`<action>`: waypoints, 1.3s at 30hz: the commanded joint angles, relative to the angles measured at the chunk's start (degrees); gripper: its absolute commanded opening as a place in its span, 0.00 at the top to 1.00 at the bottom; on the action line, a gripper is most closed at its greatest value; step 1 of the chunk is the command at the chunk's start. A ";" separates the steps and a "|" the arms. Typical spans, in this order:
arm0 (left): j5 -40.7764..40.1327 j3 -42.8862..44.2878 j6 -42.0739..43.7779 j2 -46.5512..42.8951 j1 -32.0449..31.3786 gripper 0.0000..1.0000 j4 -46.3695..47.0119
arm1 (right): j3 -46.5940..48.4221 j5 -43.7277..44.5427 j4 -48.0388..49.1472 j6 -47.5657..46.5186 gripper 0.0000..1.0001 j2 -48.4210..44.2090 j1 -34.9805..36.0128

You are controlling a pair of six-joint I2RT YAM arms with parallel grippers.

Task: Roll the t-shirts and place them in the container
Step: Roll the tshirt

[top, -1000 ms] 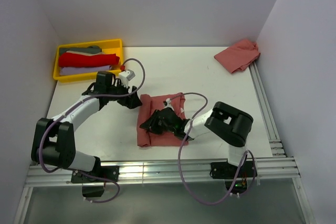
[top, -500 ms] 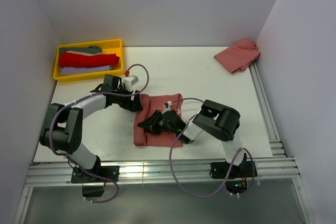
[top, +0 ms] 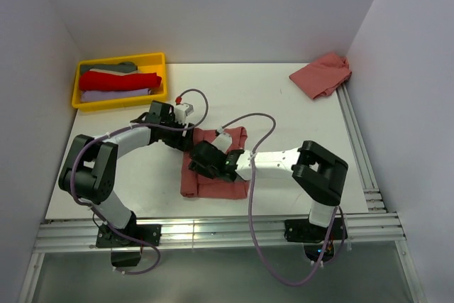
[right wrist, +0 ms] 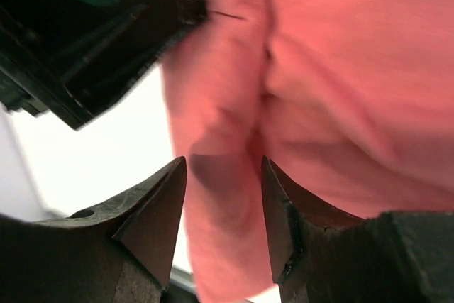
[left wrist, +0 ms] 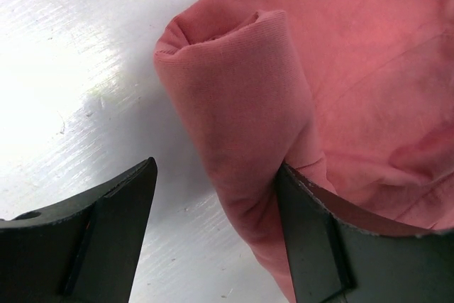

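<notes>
A dusty salmon-red t-shirt (top: 225,177) lies folded mid-table, its left edge turned over into a soft roll (left wrist: 241,111). My left gripper (top: 186,139) is at the shirt's far-left corner, open. The roll sits between its jaws and touches the right finger (left wrist: 312,232); bare table shows by the left finger. My right gripper (top: 206,162) hovers low over the shirt's left part, open, its fingertips (right wrist: 170,196) straddling the rolled edge (right wrist: 213,125). The left gripper's dark body (right wrist: 99,40) is just beyond it. Another salmon t-shirt (top: 322,74) lies crumpled at the back right.
A yellow tray (top: 157,57) at the back left holds grey, bright red and lavender shirts (top: 119,81). Both arms' purple cables (top: 250,122) loop over the middle of the table. White walls close in on three sides; a metal rail (top: 213,230) runs along the near edge.
The left gripper came down onto the shirt's far-left corner. The right arm stretched out and its gripper stayed over the same part of the shirt, whose left edge now lies rolled over.
</notes>
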 commanded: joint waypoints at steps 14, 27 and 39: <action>-3.72 1.69 0.28 0.95 -0.86 0.28 -0.78 | 34.38 16.16 -40.39 -5.78 0.48 13.14 6.59; -3.37 1.60 0.46 0.86 -1.03 0.28 -0.95 | 37.83 13.88 -42.76 -7.10 0.46 19.75 6.15; -2.14 1.34 1.07 -1.33 -1.03 0.21 -1.13 | 34.66 10.80 -43.11 -6.31 0.41 22.03 6.06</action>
